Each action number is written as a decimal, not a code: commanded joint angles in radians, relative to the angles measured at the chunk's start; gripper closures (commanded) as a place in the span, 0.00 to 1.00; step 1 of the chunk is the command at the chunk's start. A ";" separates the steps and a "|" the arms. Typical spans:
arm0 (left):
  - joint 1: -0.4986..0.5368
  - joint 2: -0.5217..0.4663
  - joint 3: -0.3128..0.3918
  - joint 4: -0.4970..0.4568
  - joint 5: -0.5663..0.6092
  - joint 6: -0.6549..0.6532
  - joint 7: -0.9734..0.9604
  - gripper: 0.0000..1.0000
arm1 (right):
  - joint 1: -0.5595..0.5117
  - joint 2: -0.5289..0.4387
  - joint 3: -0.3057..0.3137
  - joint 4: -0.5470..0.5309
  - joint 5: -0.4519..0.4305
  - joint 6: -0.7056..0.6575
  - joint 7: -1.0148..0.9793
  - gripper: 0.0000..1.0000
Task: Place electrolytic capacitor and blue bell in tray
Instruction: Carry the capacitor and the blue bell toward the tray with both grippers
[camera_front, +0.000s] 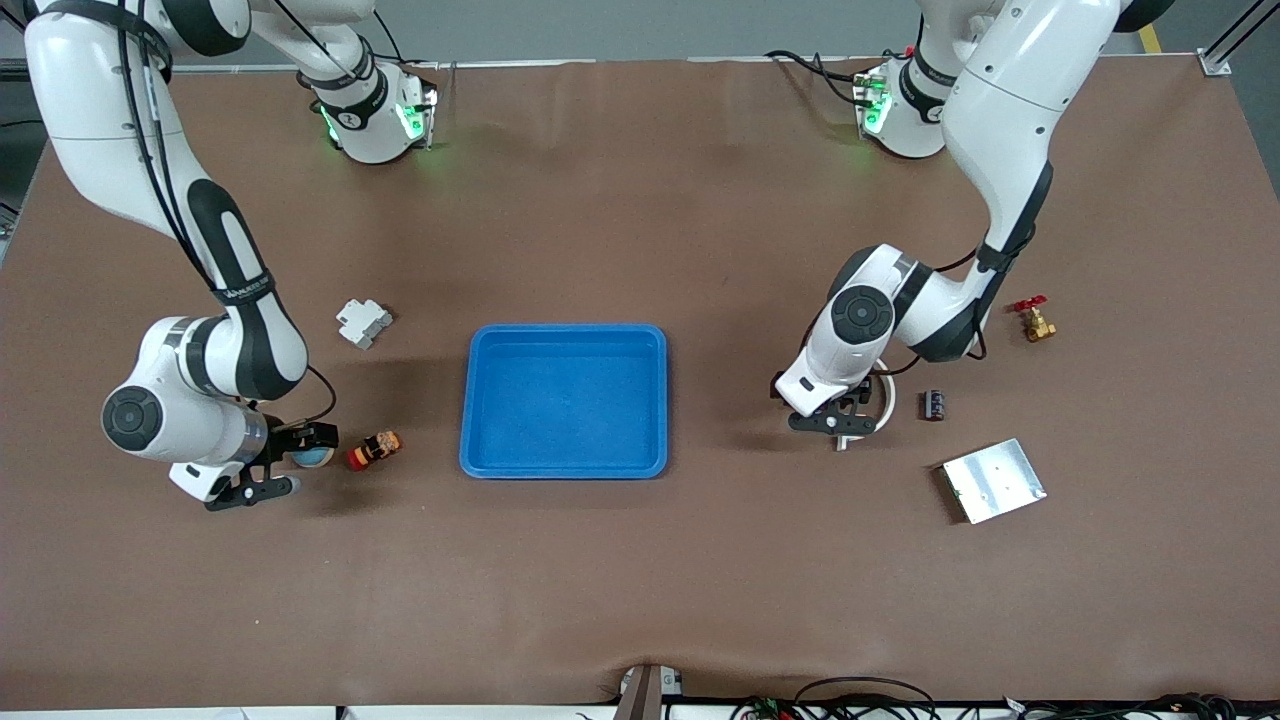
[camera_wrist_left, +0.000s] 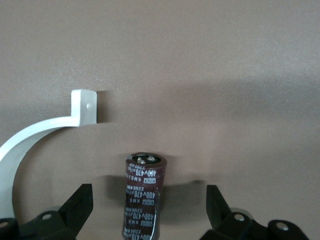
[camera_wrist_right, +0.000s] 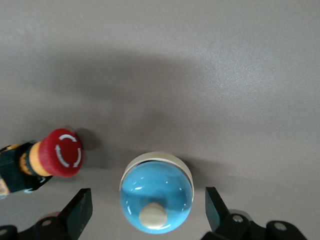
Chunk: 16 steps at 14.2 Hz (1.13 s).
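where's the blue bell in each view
Front view: blue bell peeks out under the right gripper, beside the red stop button.
Right wrist view: blue bell between the open fingers.
Left wrist view: not in it.
Shared landmark: the red stop button.

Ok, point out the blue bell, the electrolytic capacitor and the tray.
blue bell (camera_wrist_right: 156, 196): right wrist view, on its glossy blue dome.
electrolytic capacitor (camera_wrist_left: 143, 196): left wrist view, on its dark printed sleeve.
tray (camera_front: 563, 400): front view, on its bare blue floor.
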 joint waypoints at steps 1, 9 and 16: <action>0.010 -0.002 -0.002 -0.015 0.031 0.016 -0.025 0.00 | -0.006 0.001 0.005 -0.019 -0.008 0.027 0.013 0.00; 0.013 -0.011 -0.002 -0.011 0.033 0.011 -0.180 1.00 | -0.017 0.017 0.005 -0.022 -0.008 0.046 0.001 0.00; 0.019 -0.028 -0.004 0.025 0.017 0.005 -0.317 1.00 | -0.017 -0.002 0.006 0.010 0.010 -0.038 0.007 0.69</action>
